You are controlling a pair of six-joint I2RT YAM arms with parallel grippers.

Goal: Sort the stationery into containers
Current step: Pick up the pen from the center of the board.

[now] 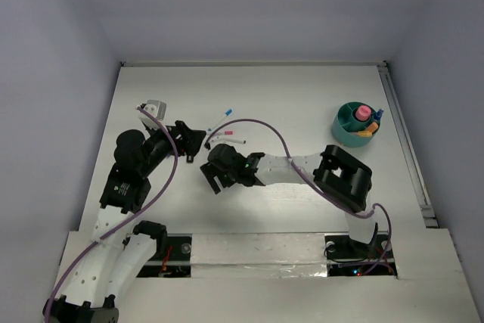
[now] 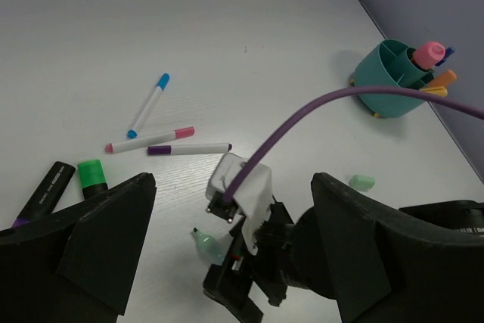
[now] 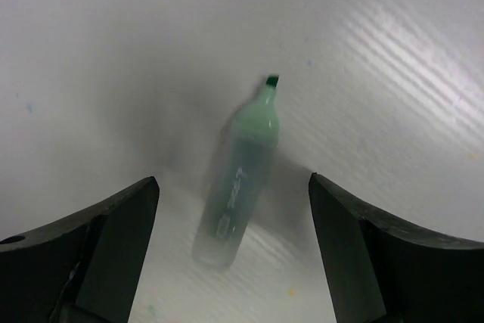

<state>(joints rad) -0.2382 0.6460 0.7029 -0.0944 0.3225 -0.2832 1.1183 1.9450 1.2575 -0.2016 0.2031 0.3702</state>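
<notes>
The pen [image 3: 238, 179], pale green, lies flat on the table [image 1: 302, 96] with its dark tip bare and pointing away from the right wrist camera; its body is blurred. The right gripper [image 3: 233, 187] is over it with its fingers [image 3: 91, 247] spread wide, one on each side of the pen, and neither is seen touching it. From above, this gripper sits left of the table's middle. In the left wrist view a small pale green cap [image 2: 362, 181] lies apart from the pen, to its right.

The left gripper [image 2: 234, 183] is just beside the right one, also spread wide and holding nothing. By its left finger lie a black marker [image 2: 45, 191] and a green-capped one [image 2: 92, 175]. Farther out lie three thin white markers near one another: the blue marker [image 2: 149, 105], the pink marker [image 2: 149, 141] and the purple marker [image 2: 189, 149].

The teal holder [image 1: 344, 128] stands well apart at the table's far right. A pink-topped piece [image 2: 429, 54] and orange items [image 2: 442, 79] stick up from its compartments. A purple cable [image 2: 302, 122] arcs from the right wrist.
</notes>
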